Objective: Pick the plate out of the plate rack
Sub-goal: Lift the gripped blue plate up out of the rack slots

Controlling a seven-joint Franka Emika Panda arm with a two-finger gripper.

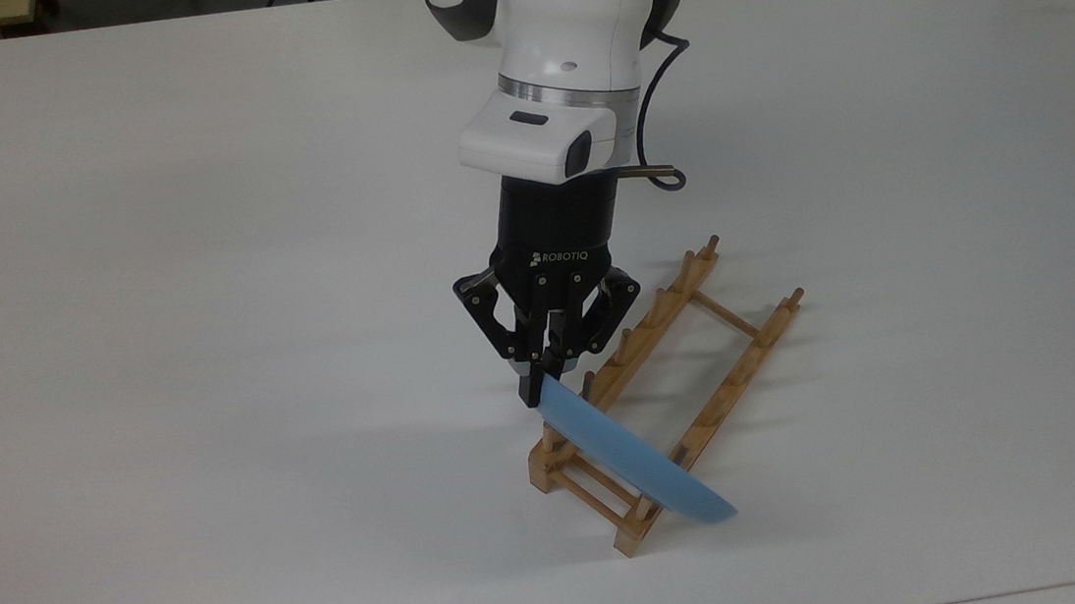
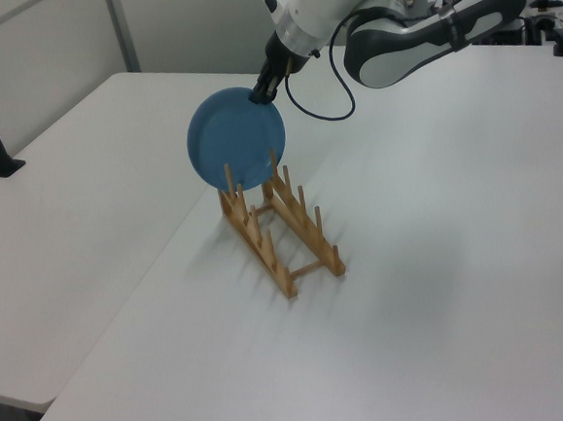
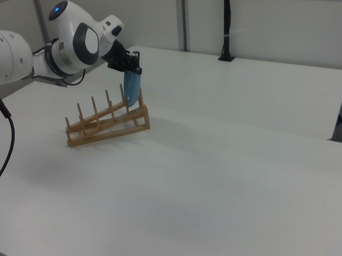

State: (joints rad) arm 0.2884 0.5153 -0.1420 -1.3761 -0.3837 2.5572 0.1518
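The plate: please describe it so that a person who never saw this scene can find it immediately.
On the white table stands a small wooden plate rack. At its end nearest the robot's claw, the plate stands on edge between the pegs, its top rim pinched by the claw. It is round, light blue and glossy.

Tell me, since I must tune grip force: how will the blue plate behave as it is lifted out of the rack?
The plate looks rigid, so it should not flex. Its glossy surface may be slippery, and the pincer pinches only the top rim, so it might pivot. Its lower edge sits between pegs of the plate rack; a slanted pull could snag there.
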